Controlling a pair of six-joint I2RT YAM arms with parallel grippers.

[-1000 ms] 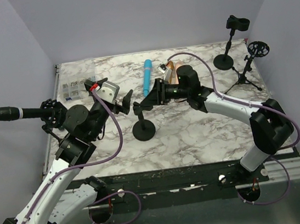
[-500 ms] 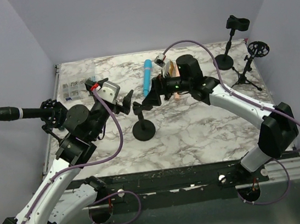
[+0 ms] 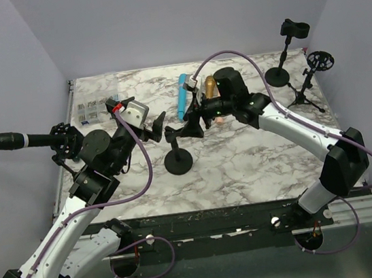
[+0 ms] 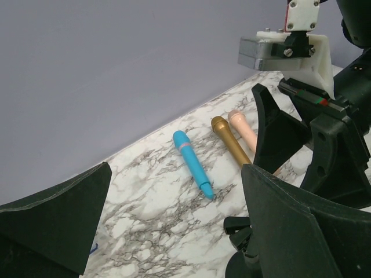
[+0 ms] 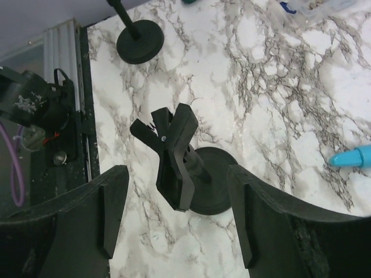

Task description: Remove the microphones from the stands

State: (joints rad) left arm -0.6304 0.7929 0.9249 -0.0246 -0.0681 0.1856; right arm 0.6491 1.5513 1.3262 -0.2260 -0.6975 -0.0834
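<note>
A black microphone (image 3: 8,141) sits level in the clip of a stand (image 3: 65,140) at the table's far left edge, behind my left arm. My left gripper (image 3: 155,125) is open and empty, well right of that microphone; in the left wrist view (image 4: 177,171) its fingers are wide apart with the blue microphone on the marble showing between them. My right gripper (image 3: 187,126) is open and empty. In the right wrist view (image 5: 177,174) an empty black clip (image 5: 173,155) on a round-based stand (image 3: 177,161) shows between its fingers, untouched.
Blue (image 3: 182,97), gold (image 3: 210,85) and pink (image 4: 246,130) microphones lie on the marble at mid-back. An empty clip stand (image 3: 280,75) and a tripod stand (image 3: 307,95) are at the back right. A clear plastic compartment box lies at the back left.
My right arm has lifted and its gripper has shifted a little left, toward the middle stand's clip, uncovering the gold microphone. My left arm and the black microphone have not moved.
</note>
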